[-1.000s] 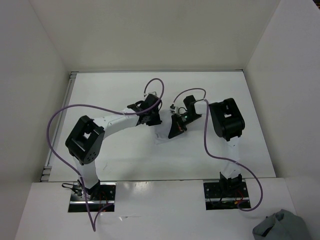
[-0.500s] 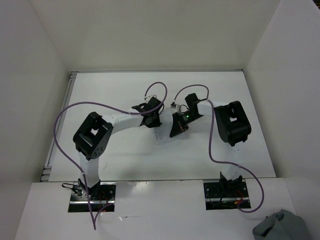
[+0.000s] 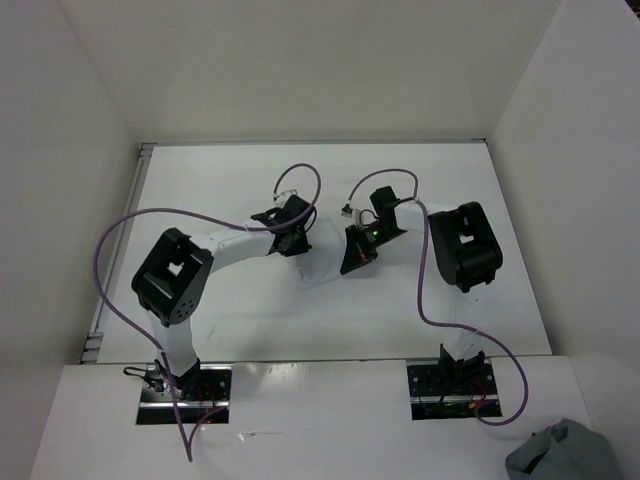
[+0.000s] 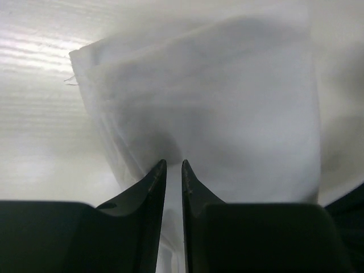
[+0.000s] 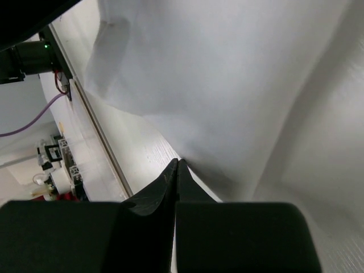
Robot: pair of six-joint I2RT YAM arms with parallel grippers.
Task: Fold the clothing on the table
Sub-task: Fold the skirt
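well, the clothing [image 3: 320, 270] lies folded small near the middle of the worktop [image 3: 200, 190], between the two wrists and partly hidden under them. in the left wrist view the left jaws stand almost together, with a strip of white cloth in the narrow slot between them. they look to be slightly apart over the garment, which spreads away beyond the tips, with a loose thread at its far left corner. the right jaws are pressed together with their tips right against the fabric; whether a thin layer is caught there i cannot tell. the risks, as i judge them: the cloth is thin, so a light pinch may let it slide out once an arm pulls. if only one side truly holds, the fold will drag crooked or bunch up. the wrists also sit close together, so a careless sweep could knock one against the other.
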